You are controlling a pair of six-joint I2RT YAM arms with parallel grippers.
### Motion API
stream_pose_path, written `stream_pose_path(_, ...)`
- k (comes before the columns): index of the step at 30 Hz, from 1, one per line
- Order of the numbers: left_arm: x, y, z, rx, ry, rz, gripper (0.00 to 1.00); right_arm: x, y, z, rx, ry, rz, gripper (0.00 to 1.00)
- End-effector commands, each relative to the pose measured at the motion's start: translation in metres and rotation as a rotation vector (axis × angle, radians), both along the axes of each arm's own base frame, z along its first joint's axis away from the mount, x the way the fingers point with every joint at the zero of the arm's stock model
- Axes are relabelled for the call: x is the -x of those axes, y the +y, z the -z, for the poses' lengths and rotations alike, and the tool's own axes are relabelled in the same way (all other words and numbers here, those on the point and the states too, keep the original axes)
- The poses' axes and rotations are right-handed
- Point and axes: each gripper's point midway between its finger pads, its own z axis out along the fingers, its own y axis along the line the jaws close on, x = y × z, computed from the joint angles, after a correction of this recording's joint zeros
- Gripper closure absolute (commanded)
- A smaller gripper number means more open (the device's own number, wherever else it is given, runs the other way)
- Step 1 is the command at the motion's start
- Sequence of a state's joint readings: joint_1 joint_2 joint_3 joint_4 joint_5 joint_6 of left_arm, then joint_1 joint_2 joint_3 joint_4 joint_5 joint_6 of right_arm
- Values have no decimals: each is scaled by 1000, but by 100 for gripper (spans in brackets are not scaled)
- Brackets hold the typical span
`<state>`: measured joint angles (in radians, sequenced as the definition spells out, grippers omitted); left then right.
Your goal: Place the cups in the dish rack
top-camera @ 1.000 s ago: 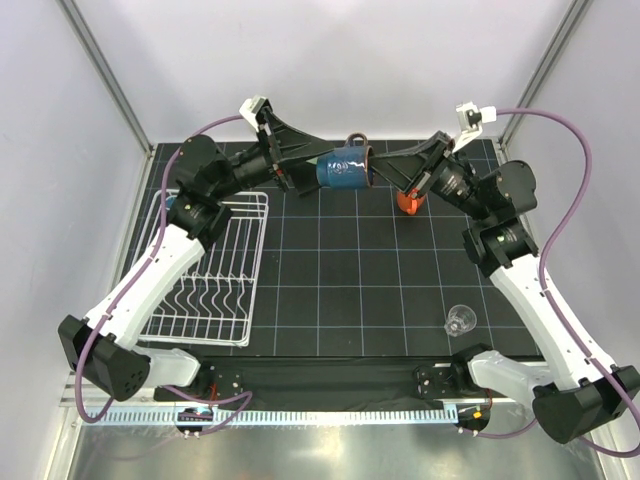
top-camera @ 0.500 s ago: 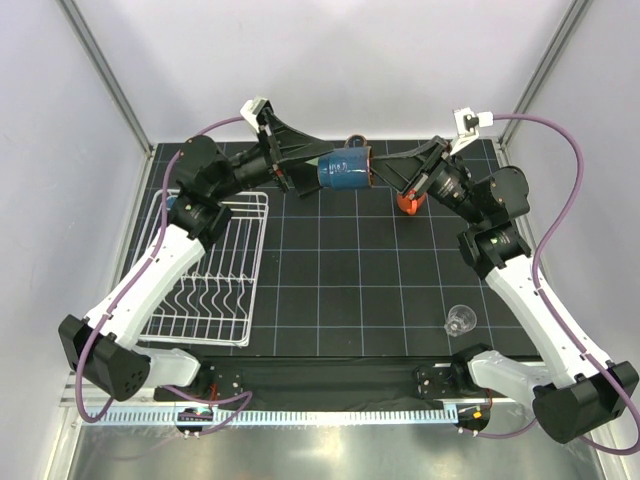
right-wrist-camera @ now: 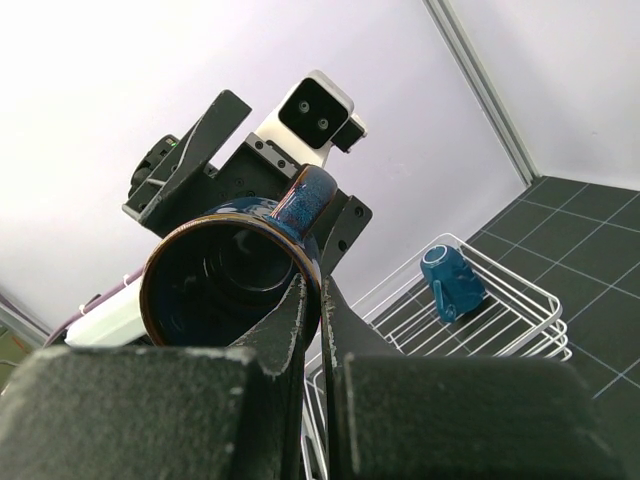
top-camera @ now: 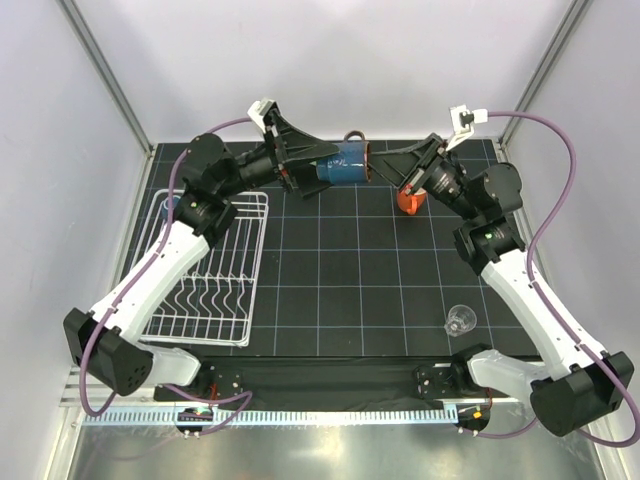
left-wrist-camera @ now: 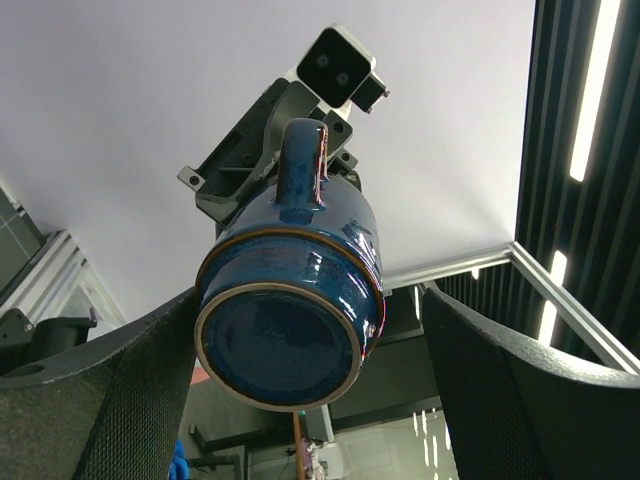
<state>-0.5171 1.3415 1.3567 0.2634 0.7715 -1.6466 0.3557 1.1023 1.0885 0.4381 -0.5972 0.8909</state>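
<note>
A dark blue mug [top-camera: 347, 164] hangs on its side in the air at the back of the table. My right gripper [top-camera: 373, 173] is shut on its rim [right-wrist-camera: 318, 262], one finger inside the mouth and one outside, handle up. My left gripper [top-camera: 325, 170] is open around the mug's base [left-wrist-camera: 280, 345]. Its left finger is close against the mug's side, and a gap shows on the right. The white dish rack [top-camera: 215, 275] lies at the left with a smaller blue mug [right-wrist-camera: 452, 283] at its far end. An orange mug [top-camera: 408, 203] stands under my right wrist, and a clear glass [top-camera: 460, 320] lies near the front right.
The black gridded mat [top-camera: 350, 270] covers the table between the rack and the glass. Grey walls and metal frame posts [top-camera: 105, 75] close in the back and sides. The two arms meet above the mat's far edge.
My left gripper has slid right, further over the mug's base, and its fingers have drawn in a little. The right gripper has kept its hold on the rim and come down slightly.
</note>
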Motion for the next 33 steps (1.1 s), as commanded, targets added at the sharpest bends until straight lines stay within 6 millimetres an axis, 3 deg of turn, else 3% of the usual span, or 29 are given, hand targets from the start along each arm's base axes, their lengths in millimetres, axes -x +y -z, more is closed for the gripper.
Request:
stream_pose_path(1,21,2,-29,48,-79,60,15,2,-7,-31,-49,-92,36,96)
stream_pose_path(5,19,0,-28,55,-71,63,19,2,-3,-28,-48,-88,15,96)
stream_pose_path(11,15,-2,-24,86,-45,67,34,5,0,-22,-30,-85,-13,96)
stream_pose_path(14,14,-1,-26,95,-61,68,62,6,1,-16,-13,-71,-17,96)
stream_pose_path(15,15,-1,-28,97,-70,70,87,6,1,-14,-4,-63,-14,96)
stream_pose_path(16,14,0,-28,96,-72,68,98,5,-1,-11,7,-49,1,95)
stream_pose_path(17,12,-1,-26,87,-69,65,100,1,-2,-1,44,-14,22,92)
stream_pose_path(19,7,3,-21,67,-65,34,100,-3,-6,6,76,16,64,68)
stream_pose_path(20,4,6,-12,29,-54,4,100,-7,-8,21,127,71,91,50)
stream_pose_path(22,-4,12,3,-45,-30,-54,100,-10,-19,26,151,114,169,40)
stream_pose_path(23,-8,17,25,-151,2,-102,100,-11,-25,47,214,185,200,36)
stream_pose_path(24,-11,23,37,-207,24,-137,100,-12,-30,53,235,215,235,33)
stream_pose_path(25,-16,31,49,-262,50,-179,100,-15,-42,53,247,237,313,33)
stream_pose_path(26,-19,45,80,-392,119,-260,100,-14,-52,76,310,333,359,30)
stream_pose_path(28,-20,66,112,-527,202,-342,100,-12,-67,86,380,379,429,31)
stream_pose_path(29,-20,77,127,-590,235,-378,100,-10,-78,106,447,449,472,31)
stream_pose_path(30,-14,99,159,-747,290,-438,100,-8,-83,112,490,455,484,31)
stream_pose_path(32,-7,122,184,-888,332,-495,100,-1,-91,121,547,484,503,31)
stream_pose_path(33,3,148,206,-1004,389,-548,100,1,-93,124,562,486,506,31)
